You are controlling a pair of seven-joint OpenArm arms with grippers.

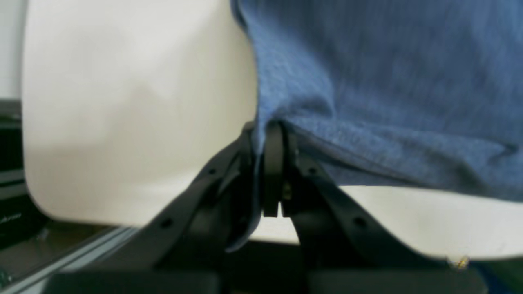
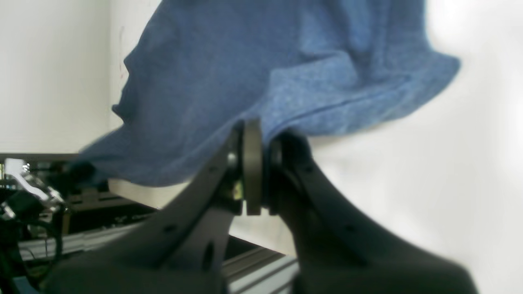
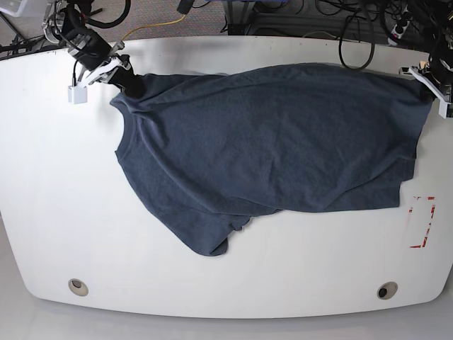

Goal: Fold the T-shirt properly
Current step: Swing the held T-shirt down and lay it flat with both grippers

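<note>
Right gripper (image 3: pixel 131 83) upper left, left gripper (image 3: pixel 423 79) upper right, both clamped on T-shirt (image 3: pixel 269 134) edge; long axis spanning left-right across table (image 3: pixel 64 212)

1. The T-shirt (image 3: pixel 269 134) lies spread across the table (image 3: pixel 56 212), nearer its far edge;
2. the right gripper (image 3: pixel 131 81) grips its far-left corner; the left gripper (image 3: pixel 425 79) its far-right corner.
</note>
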